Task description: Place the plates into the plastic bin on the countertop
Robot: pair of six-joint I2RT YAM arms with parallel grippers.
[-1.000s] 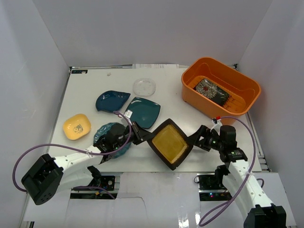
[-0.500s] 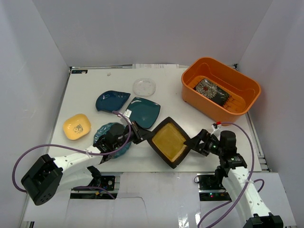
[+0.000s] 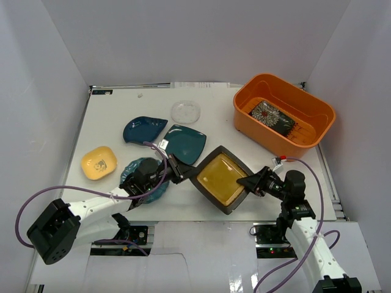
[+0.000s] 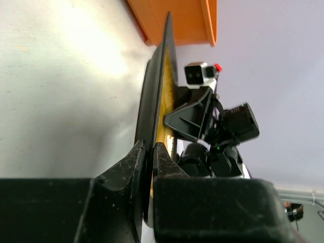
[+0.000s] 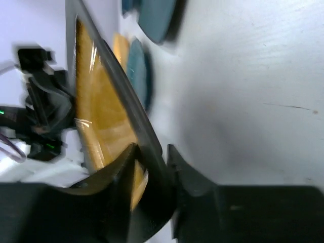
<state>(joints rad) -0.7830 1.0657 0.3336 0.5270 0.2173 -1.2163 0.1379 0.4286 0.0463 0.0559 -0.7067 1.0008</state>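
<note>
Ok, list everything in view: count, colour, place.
bin: one, orange, far right
floral plate: one, black, inside the bin
amber plate: one, black-rimmed, between both end effectors
square plate: one, teal, centre
leaf plate: one, dark blue, left of centre
scalloped plate: one, teal, partly under left arm
small dish: one, yellow, left
clear dish: one, transparent, far centre
countertop: one, white, beneath everything
left end effector: one, black, gripping amber plate's left corner
right end effector: one, black, gripping its right corner
</note>
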